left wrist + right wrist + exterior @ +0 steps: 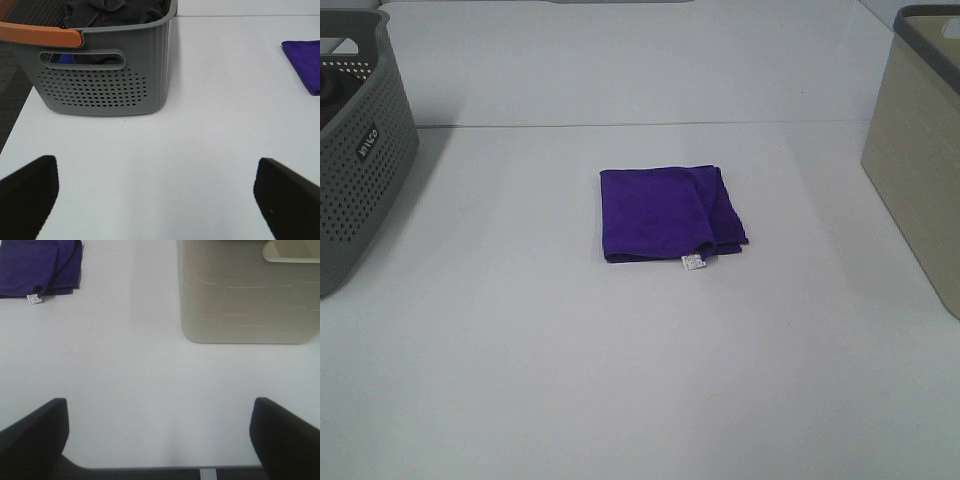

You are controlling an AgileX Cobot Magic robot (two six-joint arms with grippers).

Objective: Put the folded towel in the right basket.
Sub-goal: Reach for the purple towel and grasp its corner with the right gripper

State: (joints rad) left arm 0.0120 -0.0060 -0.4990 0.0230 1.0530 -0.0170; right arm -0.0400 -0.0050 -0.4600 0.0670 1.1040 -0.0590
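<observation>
Currently purple towel [665, 215] sits folded on table [620, 380]. Beige basket [920, 180] to its right, grey basket [360, 170] to its left. Left gripper [157, 192] and right gripper [160, 435] both spread wide, empty, clear of towel.

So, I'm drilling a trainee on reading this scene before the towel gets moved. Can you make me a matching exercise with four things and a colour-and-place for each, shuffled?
Things:
1. folded towel
2. perforated basket
3. smooth-walled basket
4. small label

Colour and place, in the exterior high view:
a. beige, at the right edge
b. white, at the towel's near edge
c. purple, in the middle
d. grey, at the left edge

Pairs: 1-c, 2-d, 3-a, 4-b
</observation>
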